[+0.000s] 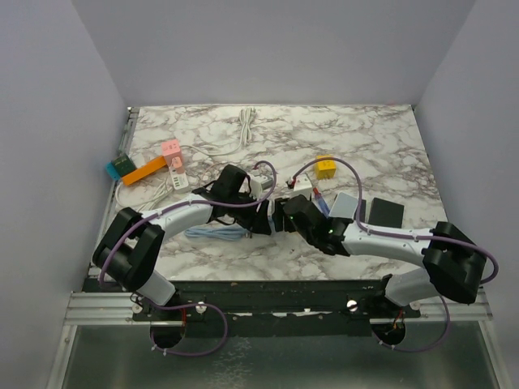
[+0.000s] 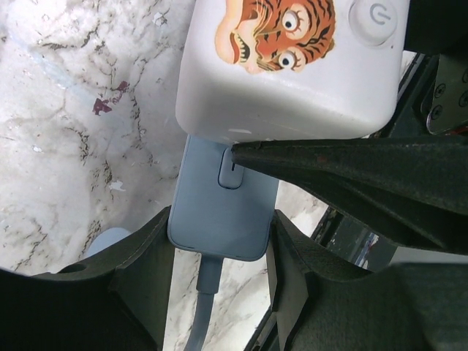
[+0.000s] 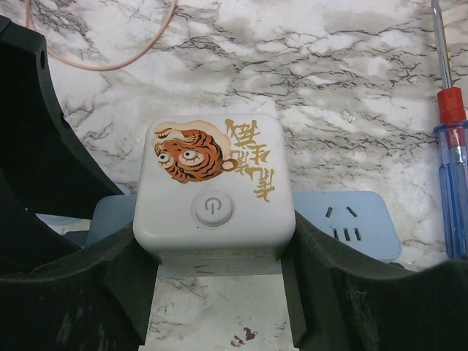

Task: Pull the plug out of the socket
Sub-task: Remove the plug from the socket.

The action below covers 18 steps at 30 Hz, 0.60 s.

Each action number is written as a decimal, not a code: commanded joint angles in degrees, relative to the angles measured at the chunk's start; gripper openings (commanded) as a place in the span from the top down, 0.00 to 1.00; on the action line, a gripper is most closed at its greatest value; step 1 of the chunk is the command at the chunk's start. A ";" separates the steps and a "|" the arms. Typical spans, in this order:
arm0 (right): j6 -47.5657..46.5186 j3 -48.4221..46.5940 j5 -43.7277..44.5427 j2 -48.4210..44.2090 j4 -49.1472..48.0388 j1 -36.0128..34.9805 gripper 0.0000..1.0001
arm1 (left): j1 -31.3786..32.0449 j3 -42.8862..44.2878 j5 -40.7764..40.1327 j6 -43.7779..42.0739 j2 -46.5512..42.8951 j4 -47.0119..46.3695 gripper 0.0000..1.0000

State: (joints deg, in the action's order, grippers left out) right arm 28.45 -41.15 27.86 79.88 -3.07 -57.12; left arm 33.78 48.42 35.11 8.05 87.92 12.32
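Observation:
A white cube plug (image 3: pixel 213 183) with a tiger sticker and a power button is held up above the marble table. My right gripper (image 3: pixel 219 245) is shut on it, one finger on each side. A blue-grey socket strip has the cube plugged into its face, with its cable (image 2: pixel 205 307) running towards the camera. My left gripper (image 2: pixel 221 223) is shut on the cable end of the strip, its fingers (image 2: pixel 146 256) pressing both edges. In the top view both grippers meet mid-table, the left (image 1: pixel 259 203) and the right (image 1: pixel 276 212), and they hide the strip.
The strip's light-blue face with socket slots (image 3: pixel 351 219) shows behind the cube. A red and blue screwdriver (image 3: pixel 450 168) lies to the right. A coiled blue cable (image 1: pixel 215 233), yellow cube (image 1: pixel 326 167), black block (image 1: pixel 384 212), pink cube (image 1: pixel 170 147) and orange strip (image 1: pixel 144 171) lie around.

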 commanded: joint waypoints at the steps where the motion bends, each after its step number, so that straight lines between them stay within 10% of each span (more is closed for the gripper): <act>1: -1.60 -0.46 4.45 -0.03 -2.93 -3.22 1.00 | -2.31 -0.26 -10.33 1.13 1.97 1.97 1.00; 18: 6.69 -2.22 -9.12 1.49 1.96 9.98 1.00 | 0.29 -0.35 -15.66 -0.75 1.52 3.75 1.00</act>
State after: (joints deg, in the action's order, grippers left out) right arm 34.52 -41.19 19.42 81.12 -2.87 -50.09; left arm 34.68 48.53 30.35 7.66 88.29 10.94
